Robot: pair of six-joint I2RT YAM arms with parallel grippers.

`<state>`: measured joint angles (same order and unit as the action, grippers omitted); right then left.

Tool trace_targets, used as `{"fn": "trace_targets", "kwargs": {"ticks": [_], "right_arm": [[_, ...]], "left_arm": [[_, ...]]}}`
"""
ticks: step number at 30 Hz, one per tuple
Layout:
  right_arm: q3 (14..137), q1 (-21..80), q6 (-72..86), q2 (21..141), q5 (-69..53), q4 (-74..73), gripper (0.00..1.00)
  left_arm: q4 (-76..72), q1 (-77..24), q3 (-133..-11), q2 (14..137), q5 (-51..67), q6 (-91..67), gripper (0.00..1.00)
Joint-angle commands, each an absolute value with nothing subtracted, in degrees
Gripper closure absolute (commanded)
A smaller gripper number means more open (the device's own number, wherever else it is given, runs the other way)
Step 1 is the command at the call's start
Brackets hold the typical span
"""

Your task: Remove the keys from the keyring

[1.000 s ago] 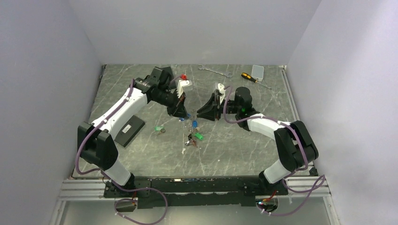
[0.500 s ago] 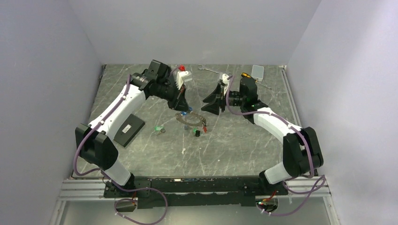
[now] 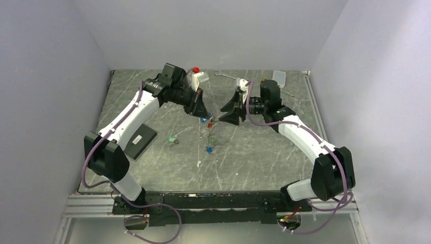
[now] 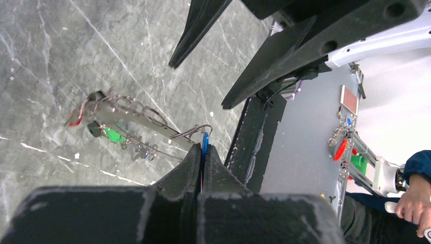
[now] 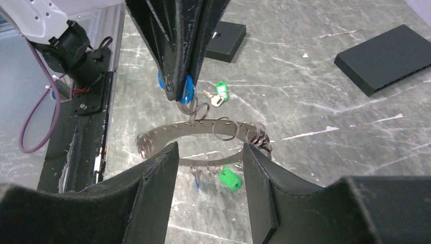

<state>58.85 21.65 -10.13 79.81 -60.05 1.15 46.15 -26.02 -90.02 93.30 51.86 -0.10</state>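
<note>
From above, the keyring (image 3: 210, 128) was only a thin tangle hanging over the middle of the table (image 3: 264, 152), between the two arms. The right wrist view showed more. It was a flat grey metal band with little holes, and small wire loops held the keys (image 5: 231, 179) with bright plastic tags. The left gripper (image 5: 179, 95) was squeezed tight on a blue tag (image 5: 187, 94), and the ring hung from it. The right gripper (image 5: 209, 148) had its fingers wide apart, holding nothing. Two flat black boxes (image 5: 389, 51) lay on the far side; what was inside could not be seen.
</note>
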Motion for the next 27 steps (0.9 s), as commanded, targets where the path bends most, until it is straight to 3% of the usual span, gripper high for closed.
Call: {"fn": "trace_targets", "kwargs": {"ticks": [1,7,20,27], "right_arm": [[57.2,23.6,-9.7,78.9,-59.0,6.9,0.48],[54.9,24.0,-8.1,80.2,-60.4,15.2,0.48],[56.8,25.1,-10.5,80.3,-59.0,12.7,0.53],[56.8,25.9,-10.5,80.7,-58.9,12.6,0.66]], "left_arm": [[42.9,-26.2,-90.8,92.8,56.9,-3.2,1.00],[42.8,-26.2,-90.9,93.4,58.3,-3.0,1.00],[41.5,-26.2,-90.1,94.2,59.4,-3.9,1.00],[41.3,-26.2,-90.0,94.0,59.4,-4.3,1.00]]}}
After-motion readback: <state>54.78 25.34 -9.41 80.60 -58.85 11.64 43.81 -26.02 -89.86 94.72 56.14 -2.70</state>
